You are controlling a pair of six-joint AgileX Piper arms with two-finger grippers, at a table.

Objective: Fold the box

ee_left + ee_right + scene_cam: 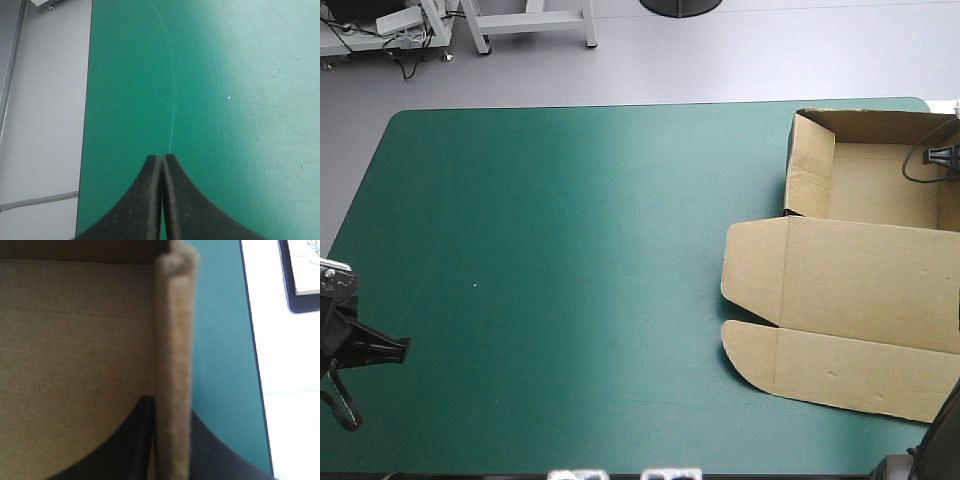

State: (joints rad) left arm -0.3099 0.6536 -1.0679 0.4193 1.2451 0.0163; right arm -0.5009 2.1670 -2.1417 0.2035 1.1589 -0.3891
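Left claw [162, 161]: clenched on nothing, its black tips meeting in one point over the teal-green cover, in the near left part of the table [570, 280].
Left edge: runs just beside the left claw.
Open room: bare cover stretches from the left edge across to the box [880, 275] and from the near edge to the far one. Only a tiny pale speck [474, 287] lies on it, well apart from both claw and box.
Front flap [840, 375]: the nearest part of the box, flat on the cover at the near right with a rounded left corner. It stops short of the table's near edge.
Lid [880, 290]: flat, just beyond the front flap, with a side flap [755, 270] pointing toward the open cover.
Tray [880, 185]: open, at the far right of the table. Its left wall [810, 165] and far wall [870, 122] stand upright.
Right claw [172, 412]: grasping the tray's right wall [172, 340], one black finger inside the tray and the other outside.
Right edge: a narrow strip of cover [220, 365] lies between the held wall and the table's edge.
Far edge: only a thin band of cover separates it from the far wall.
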